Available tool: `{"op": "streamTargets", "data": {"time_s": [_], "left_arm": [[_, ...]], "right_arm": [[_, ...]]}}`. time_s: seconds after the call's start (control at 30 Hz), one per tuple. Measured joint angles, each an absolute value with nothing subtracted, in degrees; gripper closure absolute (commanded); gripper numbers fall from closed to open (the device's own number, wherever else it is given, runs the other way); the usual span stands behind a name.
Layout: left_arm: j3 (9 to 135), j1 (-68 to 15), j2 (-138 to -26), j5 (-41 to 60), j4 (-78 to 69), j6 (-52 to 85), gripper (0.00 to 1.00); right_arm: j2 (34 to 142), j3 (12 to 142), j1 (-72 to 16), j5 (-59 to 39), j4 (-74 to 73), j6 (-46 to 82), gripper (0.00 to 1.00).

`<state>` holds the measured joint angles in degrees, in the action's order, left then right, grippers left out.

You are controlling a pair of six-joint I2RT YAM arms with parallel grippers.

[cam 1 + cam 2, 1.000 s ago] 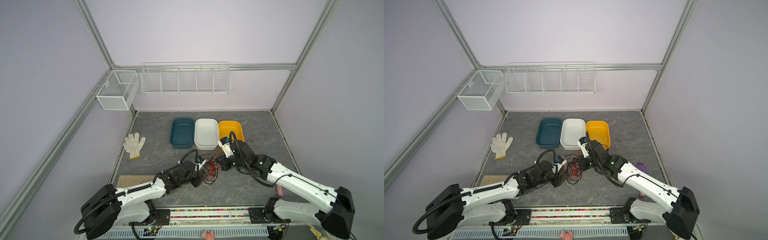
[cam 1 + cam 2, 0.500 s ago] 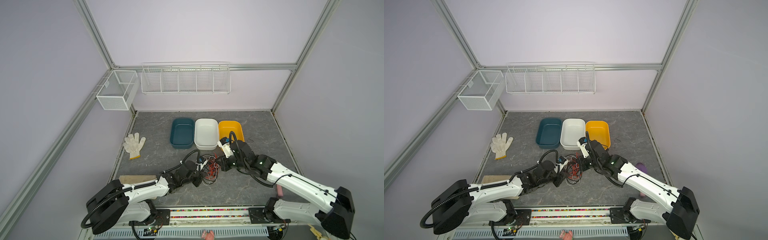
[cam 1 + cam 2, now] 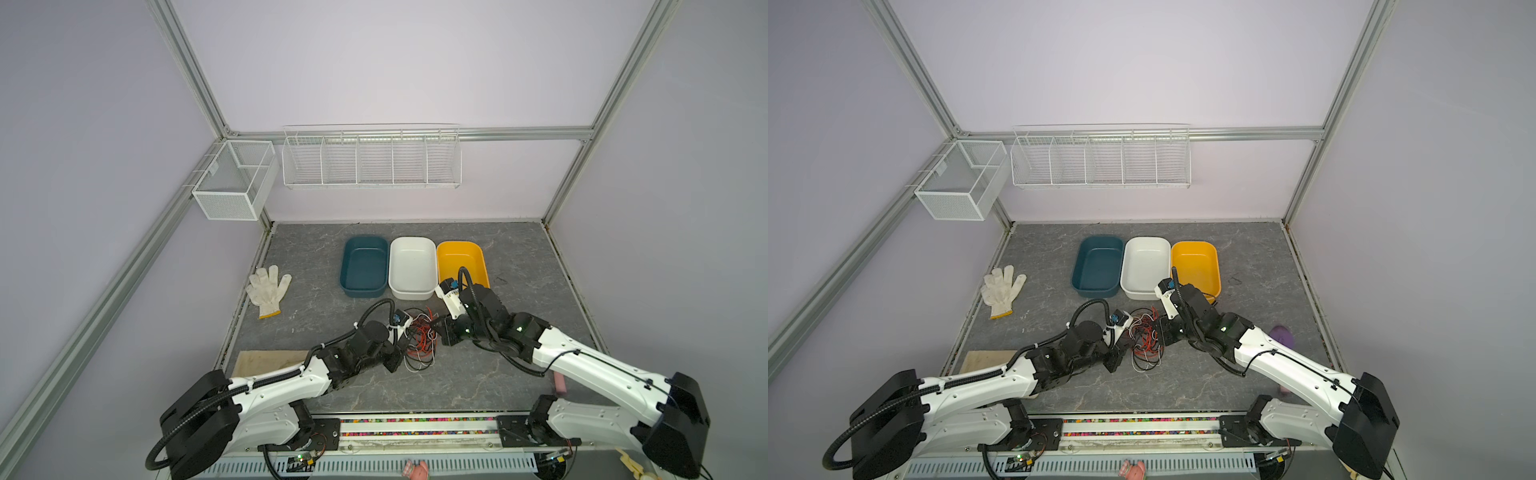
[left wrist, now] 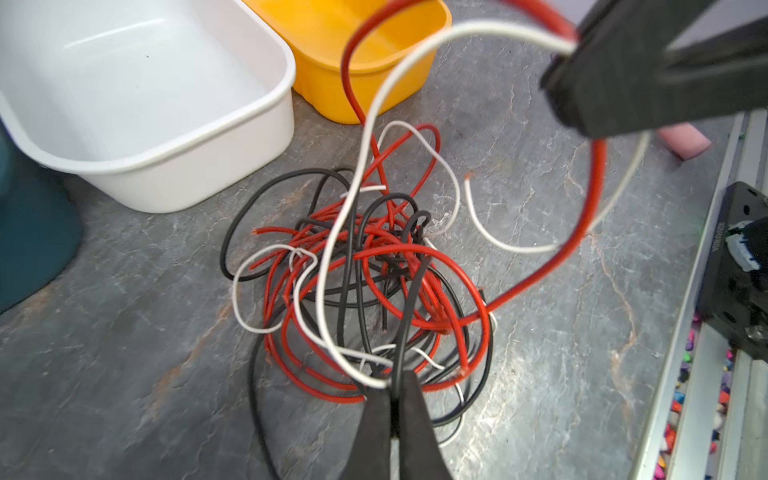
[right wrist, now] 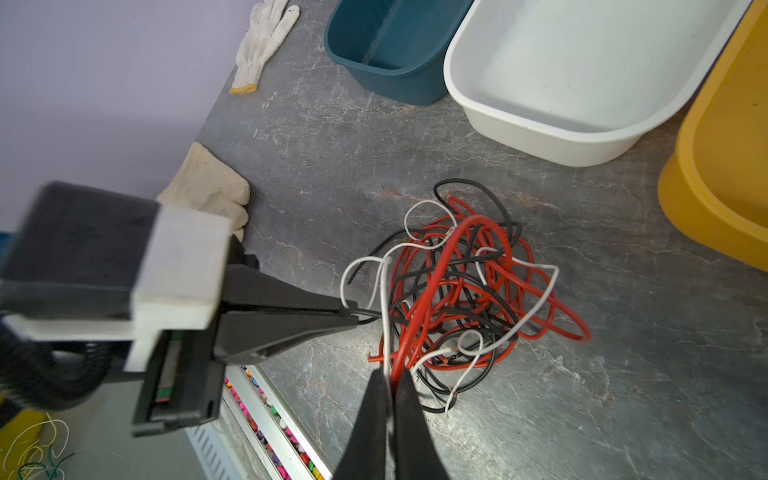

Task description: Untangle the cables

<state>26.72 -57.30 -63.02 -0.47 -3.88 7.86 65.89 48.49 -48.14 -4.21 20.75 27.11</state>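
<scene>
You have both pincers clamped on strands of the tangled cables [image 3: 420, 343], mid-surface [image 3: 457, 382].
A white glove [image 3: 268, 291] lies far left. Your left pincer [image 4: 395, 380] is closed on a black strand at the heap's edge. The heap sits before the teal bin [image 3: 363, 266], white bin [image 3: 411, 266] and yellow bin [image 3: 459, 259]. Your right pincer [image 5: 392, 376] grips one red and one white strand.
</scene>
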Motion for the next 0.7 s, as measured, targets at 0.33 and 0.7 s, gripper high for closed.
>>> {"op": "streamTargets", "data": {"time_s": [0.33,0.7], "left_arm": [[29.3,-57.3,-41.4,-7.7,5.5,8.3,1.00],[31.1,-57.3,-32.5,-19.8,6.4,5.4,1.00]], "right_arm": [[65.5,43.0,-47.4,0.1,20.2,29.7,0.94],[74.0,38.8,-46.9,-2.0,14.5,31.5,0.94]]}}
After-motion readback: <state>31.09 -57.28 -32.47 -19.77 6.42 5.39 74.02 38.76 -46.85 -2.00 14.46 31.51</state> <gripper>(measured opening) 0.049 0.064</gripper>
